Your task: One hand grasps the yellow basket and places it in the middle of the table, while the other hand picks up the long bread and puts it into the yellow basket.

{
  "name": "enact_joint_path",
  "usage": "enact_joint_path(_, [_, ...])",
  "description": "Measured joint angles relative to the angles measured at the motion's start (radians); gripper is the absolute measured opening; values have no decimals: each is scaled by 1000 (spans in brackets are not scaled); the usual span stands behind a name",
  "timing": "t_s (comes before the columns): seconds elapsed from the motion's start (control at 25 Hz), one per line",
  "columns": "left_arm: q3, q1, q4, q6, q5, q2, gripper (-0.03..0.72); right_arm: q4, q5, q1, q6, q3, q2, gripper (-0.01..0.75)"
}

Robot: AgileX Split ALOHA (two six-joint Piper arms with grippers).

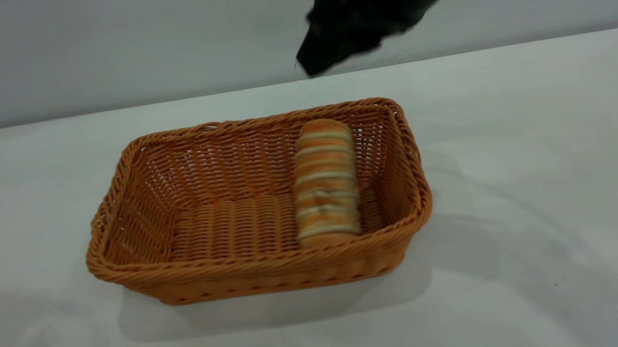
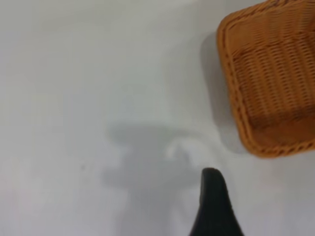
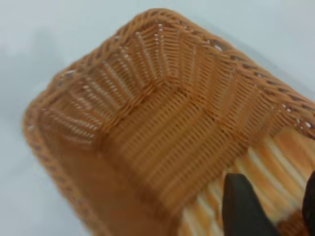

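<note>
Long bread [image 1: 325,182] in yellow basket [image 1: 181,283], lengthwise front-to-back, seemingly propped on far wall

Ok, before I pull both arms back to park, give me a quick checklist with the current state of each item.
1. Long bread inside the yellow basket: ok, it lies along the right side of the floor.
2. Basket flat on the table: ok, it sits level near the middle.
3. Right end effector released the bread: ok, raised behind the basket with nothing in it.
4. Right end effector clear of the basket rim: ok in the exterior view.
5. Left end effector clear of the basket: ok, over bare table beside it.
6. Left end effector open or shut: open.
</note>
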Motion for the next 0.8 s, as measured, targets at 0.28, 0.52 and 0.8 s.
enact_joint_path(0.28, [1, 0, 121, -112, 130, -248, 554, -730, 265, -8, 702, 0, -260, 322])
enact_joint_path(0.52, [26, 0, 142, -131, 131, -455, 554, -1159, 501, -10, 1110, 0, -538, 322])
enact_joint_path(0.8, [179, 0, 142, -131, 131, -649, 554, -1208, 747, -10, 1150, 0, -832, 322])
